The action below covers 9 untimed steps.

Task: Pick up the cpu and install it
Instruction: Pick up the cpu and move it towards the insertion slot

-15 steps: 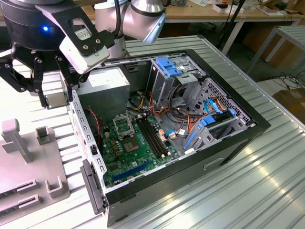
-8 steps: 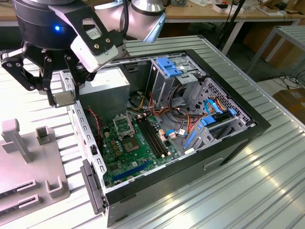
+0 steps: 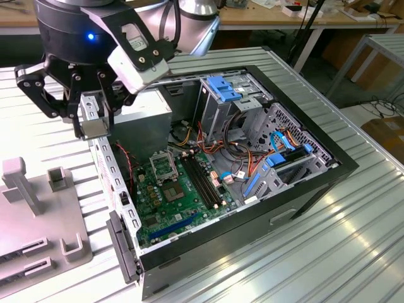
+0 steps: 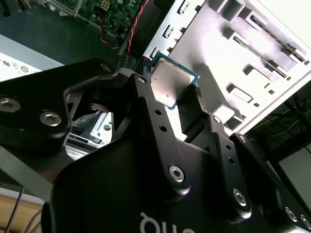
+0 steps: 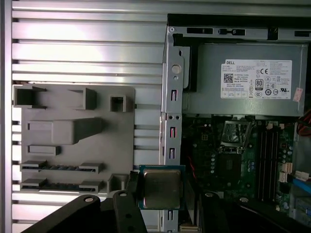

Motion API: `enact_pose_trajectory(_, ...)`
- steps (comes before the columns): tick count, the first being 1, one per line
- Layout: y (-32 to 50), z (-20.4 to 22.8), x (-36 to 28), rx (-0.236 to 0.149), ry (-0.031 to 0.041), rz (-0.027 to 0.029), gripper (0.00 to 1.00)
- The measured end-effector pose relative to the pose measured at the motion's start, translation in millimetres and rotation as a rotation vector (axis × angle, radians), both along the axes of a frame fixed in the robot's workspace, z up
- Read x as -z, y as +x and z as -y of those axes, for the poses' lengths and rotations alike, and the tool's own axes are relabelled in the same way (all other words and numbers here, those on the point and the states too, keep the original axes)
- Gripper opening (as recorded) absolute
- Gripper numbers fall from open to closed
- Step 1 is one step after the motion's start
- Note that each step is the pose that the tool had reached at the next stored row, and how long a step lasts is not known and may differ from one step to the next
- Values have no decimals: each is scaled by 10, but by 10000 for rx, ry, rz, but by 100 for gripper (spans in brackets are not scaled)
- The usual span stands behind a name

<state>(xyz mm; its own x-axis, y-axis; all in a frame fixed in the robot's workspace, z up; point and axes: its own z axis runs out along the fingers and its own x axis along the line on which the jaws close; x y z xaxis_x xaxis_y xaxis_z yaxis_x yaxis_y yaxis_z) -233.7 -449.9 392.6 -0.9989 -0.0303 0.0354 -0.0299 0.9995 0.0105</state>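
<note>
The cpu (image 5: 161,187) is a small square chip with a silvery face and greenish rim, pinched at its edges between my black fingers (image 5: 127,204). In the second wrist view the cpu (image 4: 171,81) sits tilted at the fingertips. My gripper (image 3: 95,123) hangs above the open computer case's side wall (image 3: 113,170), on the exterior view's left, shut on the chip. The metal-framed socket (image 3: 161,165) lies on the green motherboard (image 3: 183,202) inside the case, apart from the chip. The socket (image 5: 235,133) stands open in the first wrist view.
A grey parts holder (image 3: 31,208) with slots lies on the ribbed metal table outside the case, and shows as the holder (image 5: 73,141) in the first wrist view. Inside the case are a power supply (image 5: 243,80), blue-tabbed drive cages (image 3: 227,85) and loose cables (image 3: 243,158).
</note>
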Motion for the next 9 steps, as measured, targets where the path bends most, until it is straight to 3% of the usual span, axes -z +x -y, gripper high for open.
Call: enact_pose_trajectory(9,117,0,0,1,1,1,47)
